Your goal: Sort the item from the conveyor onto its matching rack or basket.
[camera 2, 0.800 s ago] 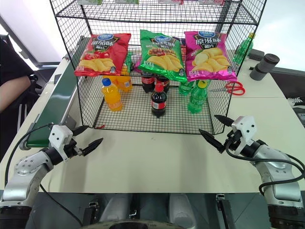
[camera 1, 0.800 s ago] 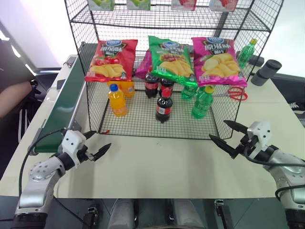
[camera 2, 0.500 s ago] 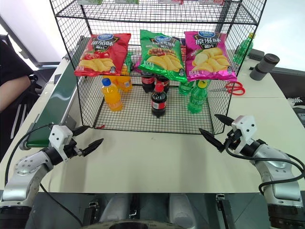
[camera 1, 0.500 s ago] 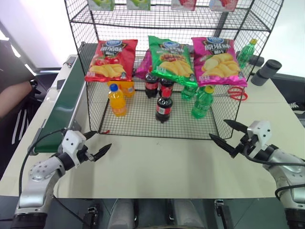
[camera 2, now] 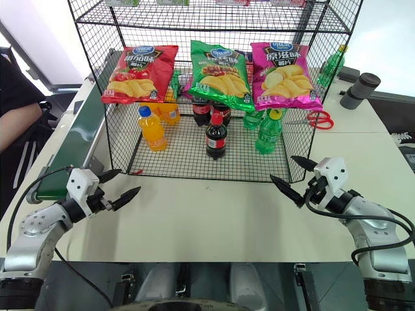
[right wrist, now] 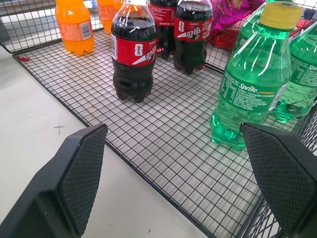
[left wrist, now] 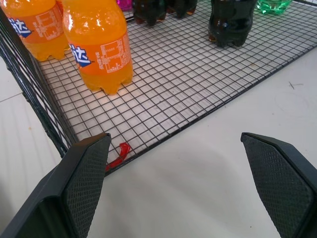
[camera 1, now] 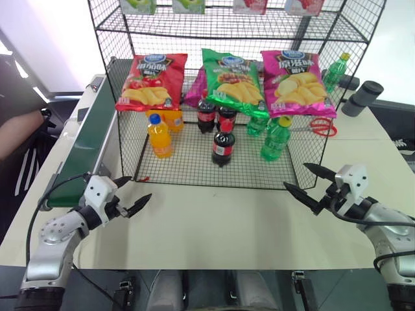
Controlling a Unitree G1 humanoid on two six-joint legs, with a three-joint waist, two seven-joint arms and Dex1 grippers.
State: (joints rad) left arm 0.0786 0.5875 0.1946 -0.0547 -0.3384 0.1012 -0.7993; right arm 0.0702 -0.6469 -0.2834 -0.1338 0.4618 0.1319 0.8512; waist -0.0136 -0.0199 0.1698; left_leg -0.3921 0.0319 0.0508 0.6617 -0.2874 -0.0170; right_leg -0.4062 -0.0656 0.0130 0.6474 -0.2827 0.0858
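- The cola bottle (camera 1: 222, 148) is standing upright on the basket (camera 1: 194, 170) floor, near the middle of the front half, and I am seeing nothing touching it.
- Two more colas (camera 1: 216, 115) are standing just behind it, orange sodas (camera 1: 159, 136) to its left and green bottles (camera 1: 275, 138) to its right, all inside the basket.
- My right claw (camera 1: 310, 183) is hovering over the table (camera 1: 214, 223) just outside the basket's front right corner, well apart from the cola; its fingers are spread wide and gripping nothing.
- In the right wrist view the cola (right wrist: 133, 58) is sitting between that claw's two fingers (right wrist: 79, 173), but well beyond them across the mesh.
- My left claw (camera 1: 133, 194) is hanging near the basket's front left corner, also released and empty, farther from the cola than the right one.
- In the left wrist view I am looking past its fingers (left wrist: 84, 178) at an orange soda (left wrist: 98, 44), with the cola's base (left wrist: 232, 22) beyond.
- The conveyor (camera 1: 87, 144) is running along the basket's left side.
- Three chip bags (camera 1: 228, 78) are hanging on the tier above the bottles.
- Scissors (camera 1: 318, 127) are lying on the table to the right of the basket.
- A person's arm (camera 1: 16, 133) is showing left of the conveyor.
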